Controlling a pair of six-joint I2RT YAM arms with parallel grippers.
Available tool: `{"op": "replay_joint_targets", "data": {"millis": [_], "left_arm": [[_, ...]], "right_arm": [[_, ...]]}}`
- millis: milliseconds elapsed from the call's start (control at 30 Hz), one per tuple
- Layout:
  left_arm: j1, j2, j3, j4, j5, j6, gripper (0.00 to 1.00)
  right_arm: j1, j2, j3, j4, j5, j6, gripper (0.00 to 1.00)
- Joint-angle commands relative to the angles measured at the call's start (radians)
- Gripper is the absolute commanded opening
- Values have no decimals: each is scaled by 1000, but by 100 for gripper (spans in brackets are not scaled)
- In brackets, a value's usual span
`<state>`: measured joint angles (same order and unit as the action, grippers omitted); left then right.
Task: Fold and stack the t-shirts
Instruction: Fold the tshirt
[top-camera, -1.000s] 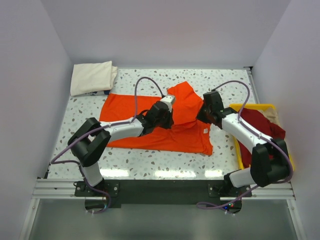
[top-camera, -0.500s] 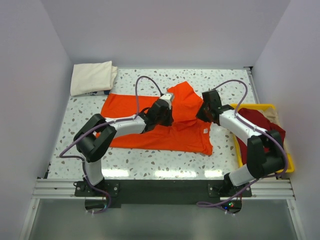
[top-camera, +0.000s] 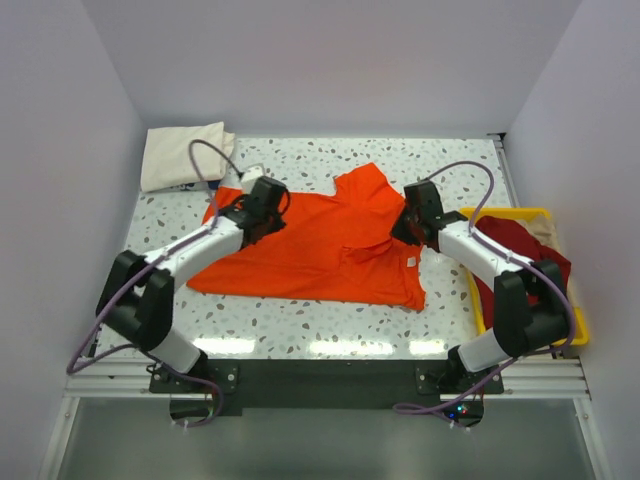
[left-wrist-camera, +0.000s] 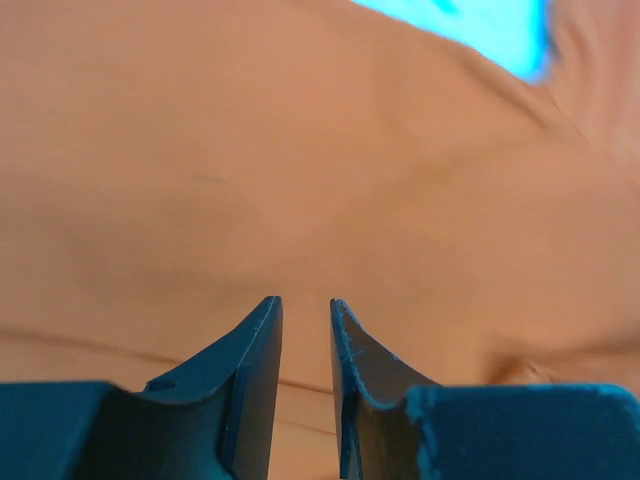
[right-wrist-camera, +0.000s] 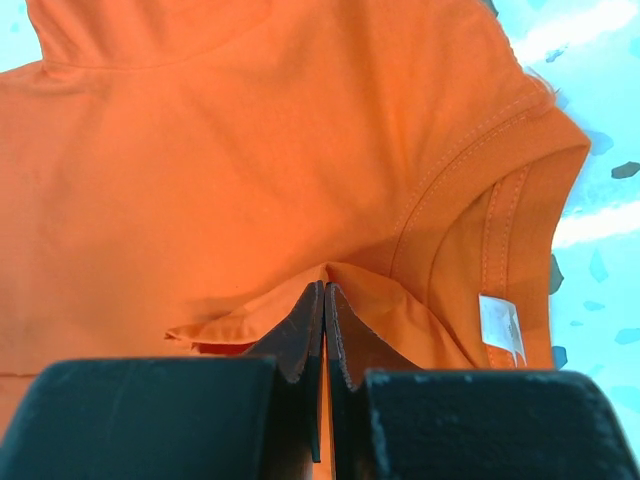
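Fingers (left-wrist-camera: 252, 365) of left gripper (left-wrist-camera: 305, 305) opening to narrow gap, letting go, arm swinging out left. orange t-shirt (top-camera: 320, 250) now lying flatter on table (top-camera: 300, 322). right gripper (right-wrist-camera: 323, 292) pinching cloth near neck. Folding coming next.

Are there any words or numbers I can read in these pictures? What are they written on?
No text can be read in any view.
white neck label inside the collar of the orange t-shirt: if anything is printed on it, it is too small and blurred to read.
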<state>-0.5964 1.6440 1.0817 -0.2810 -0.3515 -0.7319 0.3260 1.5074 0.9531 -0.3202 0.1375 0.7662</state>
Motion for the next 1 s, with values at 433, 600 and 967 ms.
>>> {"op": "replay_joint_targets", "data": {"millis": [433, 600, 967], "left_arm": [[471, -127, -55, -417, -133, -275, 44], [523, -41, -36, -388, -78, -261, 43], [558, 22, -80, -328, -43, -282, 41]], "right_arm": [[-4, 5, 0, 67, -84, -1, 0], [-2, 10, -1, 76, -88, -1, 0], [-4, 4, -7, 73, -90, -8, 0]]}}
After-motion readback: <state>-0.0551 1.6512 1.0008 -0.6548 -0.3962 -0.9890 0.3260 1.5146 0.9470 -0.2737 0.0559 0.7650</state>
